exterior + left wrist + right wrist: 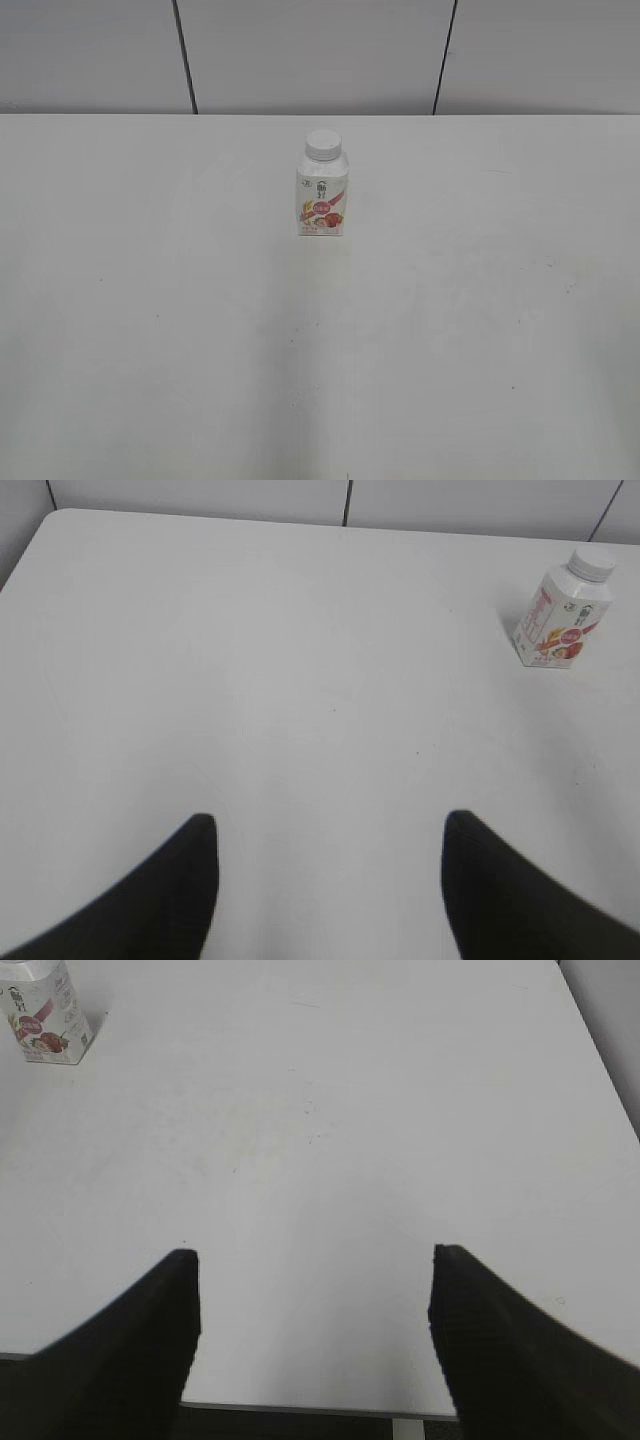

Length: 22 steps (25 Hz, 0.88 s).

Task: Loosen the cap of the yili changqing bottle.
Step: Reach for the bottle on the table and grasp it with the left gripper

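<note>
Both fingers pairs [330, 880] [315, 1335] spread wide, empty; yili changqing bottle [323, 195] upright, white cap [324, 145] on.

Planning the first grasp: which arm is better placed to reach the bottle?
Neither clearly. The bottle stands upright mid-table, cap on. The left tool and the right tool are both open, empty and far back. Slight lean: left.
</note>
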Each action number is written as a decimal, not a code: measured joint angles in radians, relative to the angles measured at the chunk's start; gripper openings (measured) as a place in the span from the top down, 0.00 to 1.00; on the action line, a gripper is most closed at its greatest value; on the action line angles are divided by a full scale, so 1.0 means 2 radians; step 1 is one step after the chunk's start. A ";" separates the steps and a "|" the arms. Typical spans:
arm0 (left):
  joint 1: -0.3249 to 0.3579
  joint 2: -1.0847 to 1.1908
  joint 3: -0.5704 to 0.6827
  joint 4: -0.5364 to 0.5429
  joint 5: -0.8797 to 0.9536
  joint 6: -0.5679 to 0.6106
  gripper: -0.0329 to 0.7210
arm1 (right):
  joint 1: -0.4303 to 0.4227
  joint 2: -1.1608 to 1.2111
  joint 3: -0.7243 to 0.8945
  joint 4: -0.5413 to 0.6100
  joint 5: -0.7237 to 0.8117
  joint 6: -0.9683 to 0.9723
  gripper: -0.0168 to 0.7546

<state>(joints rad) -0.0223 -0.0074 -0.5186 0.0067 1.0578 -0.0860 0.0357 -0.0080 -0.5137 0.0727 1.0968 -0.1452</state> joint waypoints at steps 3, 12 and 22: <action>0.000 0.000 0.000 0.000 0.000 0.000 0.37 | 0.000 0.000 0.000 0.000 0.000 0.000 0.25; 0.000 0.000 0.000 0.000 0.000 0.000 0.37 | 0.000 0.000 0.000 0.000 0.000 0.000 0.25; 0.000 0.000 0.000 0.000 0.000 0.000 0.37 | 0.000 0.000 0.000 0.000 0.000 0.000 0.25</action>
<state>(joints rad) -0.0223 -0.0074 -0.5186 0.0067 1.0578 -0.0860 0.0357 -0.0080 -0.5137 0.0718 1.0968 -0.1452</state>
